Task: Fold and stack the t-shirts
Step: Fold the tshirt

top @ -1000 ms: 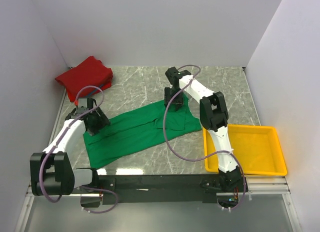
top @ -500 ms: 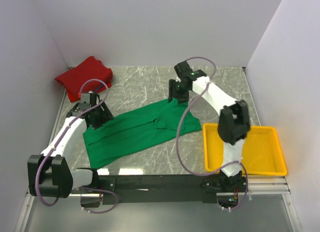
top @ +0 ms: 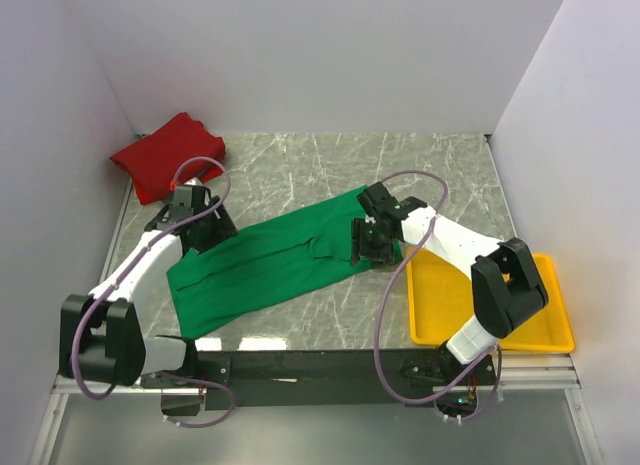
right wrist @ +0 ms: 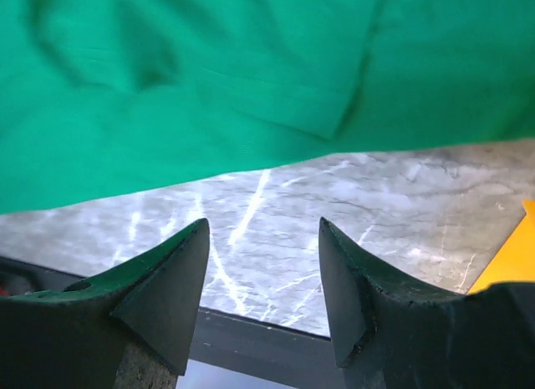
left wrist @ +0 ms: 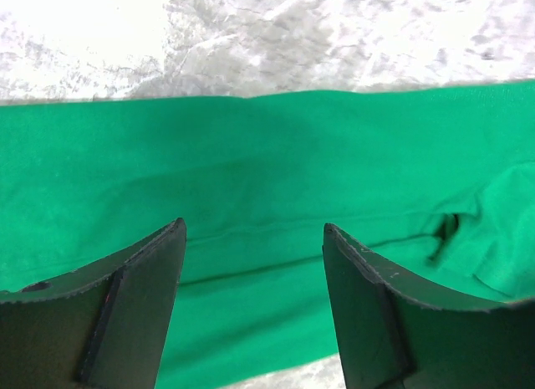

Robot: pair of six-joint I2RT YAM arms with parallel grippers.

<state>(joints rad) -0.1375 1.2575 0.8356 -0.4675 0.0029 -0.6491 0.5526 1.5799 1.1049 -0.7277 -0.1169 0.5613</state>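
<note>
A bright green t-shirt [top: 270, 265] lies on the marble table as a long band, folded lengthwise, running from near left to far right. My left gripper [top: 203, 233] hovers open over its left end; in the left wrist view the green cloth [left wrist: 267, 155] fills the space beyond the spread fingers, and the gripper [left wrist: 253, 230] holds nothing. My right gripper [top: 368, 243] is at the shirt's right end, also open and empty [right wrist: 262, 226], over bare marble just off the green hem [right wrist: 209, 71]. A red t-shirt [top: 165, 155] lies bunched in the far left corner.
A yellow tray [top: 515, 305] sits at the near right, beside the right arm's base. White walls close in the table on three sides. A black rail [right wrist: 267, 339] runs along the table's near edge.
The right arm has swung from the shirt's far edge round to its near right end. The left gripper has shifted slightly toward the far side. Both stayed open.
</note>
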